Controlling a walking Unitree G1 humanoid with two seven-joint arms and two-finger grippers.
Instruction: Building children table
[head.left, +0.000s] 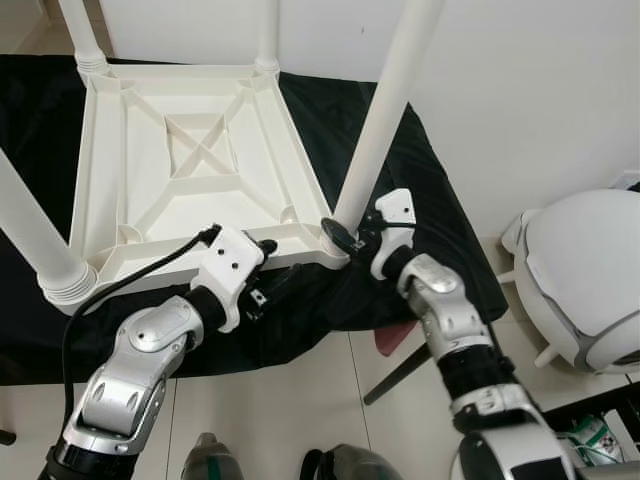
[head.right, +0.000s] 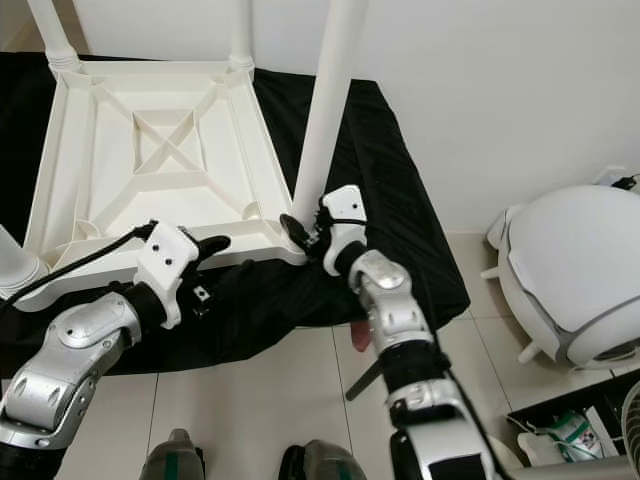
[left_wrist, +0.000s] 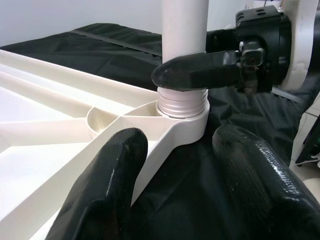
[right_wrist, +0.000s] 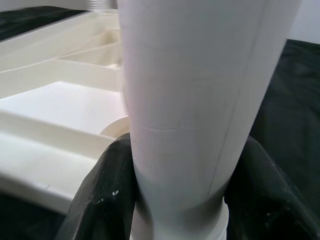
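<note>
The white table top (head.left: 190, 170) lies upside down on a black cloth (head.left: 420, 180). My right hand (head.left: 345, 238) is clamped on the base of a white leg (head.left: 385, 110), which stands upright in the corner socket (left_wrist: 182, 125) nearest me. My left hand (left_wrist: 182, 165) sits just beside that corner, fingers (left_wrist: 107, 185) apart and straddling the top's rim. Other legs (head.left: 30, 245) stand at the remaining corners.
</note>
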